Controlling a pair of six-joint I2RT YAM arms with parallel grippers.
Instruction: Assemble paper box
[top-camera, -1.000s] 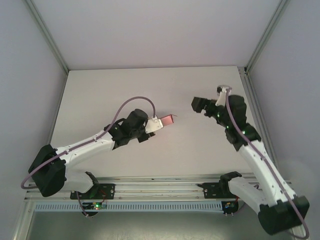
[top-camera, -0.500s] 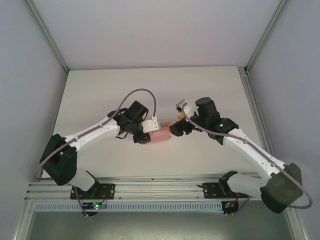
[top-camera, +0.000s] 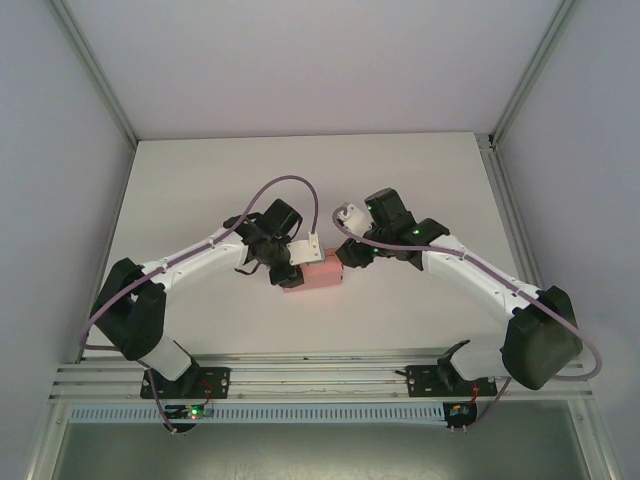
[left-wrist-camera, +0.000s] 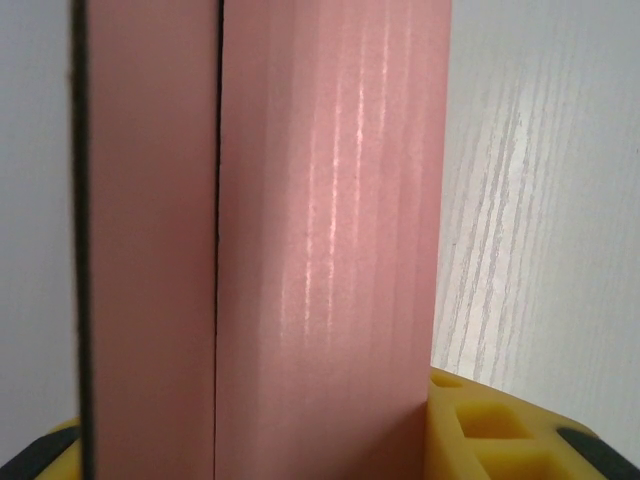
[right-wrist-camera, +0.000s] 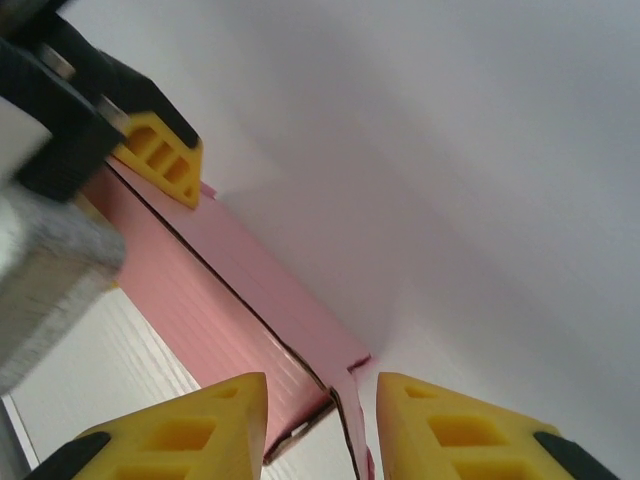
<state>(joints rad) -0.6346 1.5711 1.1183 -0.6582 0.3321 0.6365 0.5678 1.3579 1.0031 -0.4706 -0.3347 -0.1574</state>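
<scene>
The pink paper box (top-camera: 320, 273) is a small closed rectangular shape held just above the table's middle. My left gripper (top-camera: 300, 264) is shut on its left end; in the left wrist view the paper box (left-wrist-camera: 320, 250) runs up the frame from the left gripper (left-wrist-camera: 265, 440), with a yellow fingertip (left-wrist-camera: 485, 425) pressed to its side. My right gripper (top-camera: 346, 259) is at the box's right end. There the right gripper (right-wrist-camera: 320, 425) stands open around the paper box (right-wrist-camera: 240, 290). The end flap sits between the fingers, apart from the right fingertip (right-wrist-camera: 450, 420).
The white table (top-camera: 400, 180) lies under both arms, with grey walls on three sides. An aluminium rail (top-camera: 320, 375) runs along the near edge by the arm bases. The left arm's purple cable (top-camera: 290, 190) loops above its wrist.
My right arm has swung in from the right to the box's end and its jaws have narrowed. The left arm has shifted the box slightly down.
</scene>
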